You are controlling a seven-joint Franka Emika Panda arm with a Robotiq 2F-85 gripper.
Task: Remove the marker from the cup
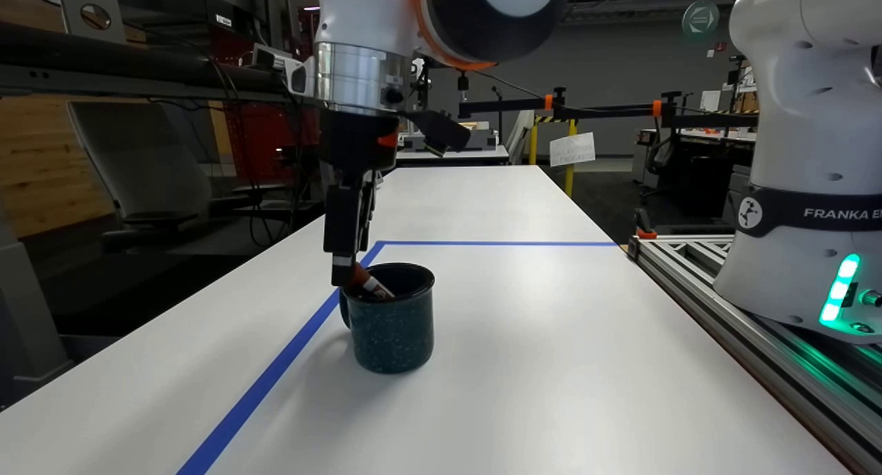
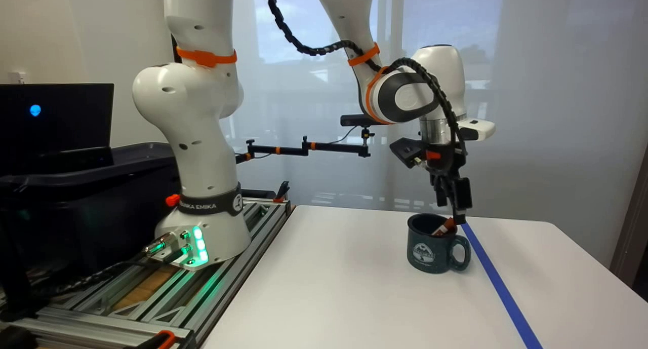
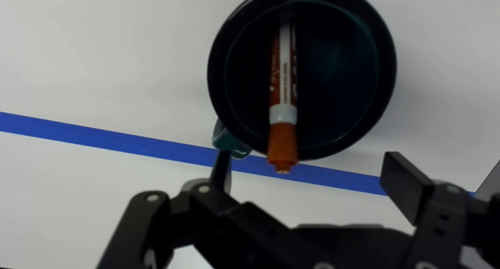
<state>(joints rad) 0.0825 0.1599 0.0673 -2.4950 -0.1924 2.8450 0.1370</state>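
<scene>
Peering down in the wrist view, I've got my gripper (image 3: 306, 165) spread wide, a chunky finger (image 3: 406, 187) either side and a big gap in the middle. The marker (image 3: 284, 93) is leaning in the cup (image 3: 387, 75), orange cap (image 3: 282, 142) poking out over the rim, sideways between my fingertips but nearer the finger by the handle (image 3: 230, 142). Blue tape (image 3: 97, 142) runs across the white table (image 3: 78, 46) right by that handle.

In an exterior view, my arm (image 1: 365, 20) hangs straight down, fingers aimed at the table, tips about level with the rim and just outside it. One finger hides part of the cap, so can't tell if they touch. Table edge on that view's left is well apart from the cup; on the right a metal rail (image 1: 758, 337) borders the tabletop, which runs way back behind.

In an exterior view with the cup's round logo (image 2: 423, 253) showing, my forearm (image 2: 349, 20) slants down and bends at the wrist, fingers pointing down beside the rim. Loads of white tabletop lies between cup and base (image 2: 217, 240); a bit more sits past the tape before the edge.
</scene>
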